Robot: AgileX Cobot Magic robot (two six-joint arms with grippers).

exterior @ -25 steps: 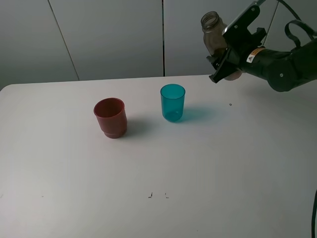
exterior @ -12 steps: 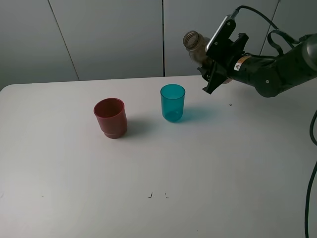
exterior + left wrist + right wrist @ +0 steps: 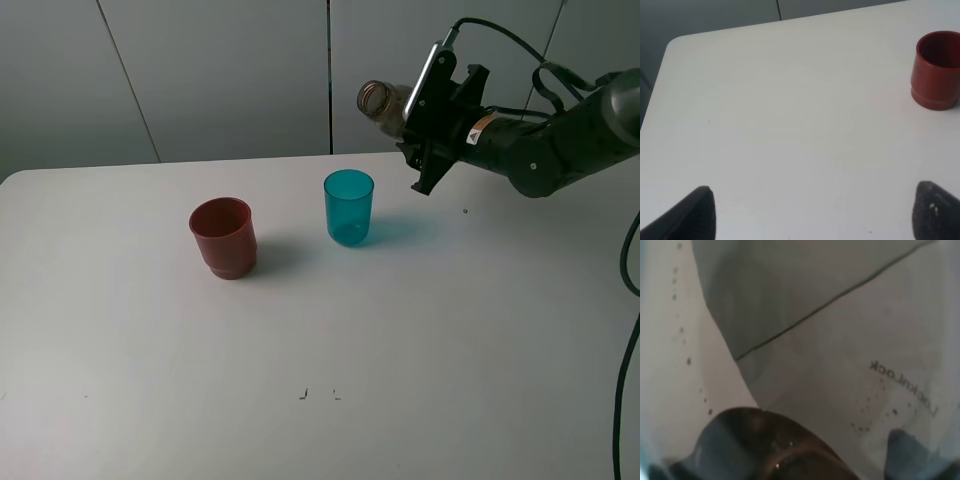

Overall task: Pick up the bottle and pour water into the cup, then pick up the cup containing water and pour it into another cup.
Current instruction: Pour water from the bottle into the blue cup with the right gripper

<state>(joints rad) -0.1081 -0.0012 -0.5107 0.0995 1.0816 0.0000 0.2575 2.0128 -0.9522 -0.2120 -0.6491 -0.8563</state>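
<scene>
My right gripper is shut on the smoky grey-brown bottle and holds it tilted in the air, its open mouth pointing left, above and right of the teal-blue cup. The teal cup stands upright on the white table. The dark red cup stands upright to its left and also shows in the left wrist view. The right wrist view is filled by the bottle held close. My left gripper is open, high over the table's left part, and out of the exterior view.
The table's back edge meets grey wall panels. Small dark specks lie near the table's front. A cable hangs along the right side.
My right gripper has carried the bottle left toward the teal cup and tipped it further over, mouth to the left. The cups have not moved.
</scene>
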